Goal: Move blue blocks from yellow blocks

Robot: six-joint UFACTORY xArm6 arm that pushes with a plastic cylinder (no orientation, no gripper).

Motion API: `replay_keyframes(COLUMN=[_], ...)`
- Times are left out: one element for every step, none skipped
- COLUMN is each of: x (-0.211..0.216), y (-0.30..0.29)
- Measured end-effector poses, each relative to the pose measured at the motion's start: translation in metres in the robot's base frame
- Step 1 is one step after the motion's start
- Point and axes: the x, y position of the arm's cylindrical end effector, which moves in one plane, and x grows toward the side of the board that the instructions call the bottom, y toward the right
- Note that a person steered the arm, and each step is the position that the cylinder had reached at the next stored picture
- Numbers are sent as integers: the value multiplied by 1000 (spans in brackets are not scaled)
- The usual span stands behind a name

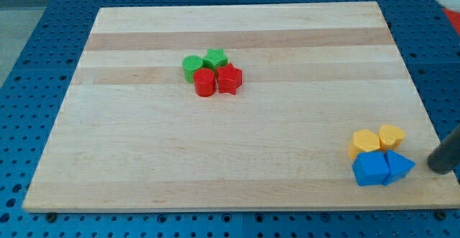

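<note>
My tip (435, 169) sits just right of the blue triangular block (399, 167), apparently apart from it. That block touches the blue cube (371, 169); behind them sit the yellow blocks (365, 142) (392, 135). It holds nothing.

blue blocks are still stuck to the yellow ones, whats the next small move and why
Probably bring my tip round to the seam above the blue triangular block. Both blue blocks touch the yellow blocks, and my tip sits just to the view's right of them.
</note>
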Motion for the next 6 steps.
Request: replay_keyframes(x=[12, 17, 11, -1, -11, -13], y=[-24, -45, -69, -97, -123, -121])
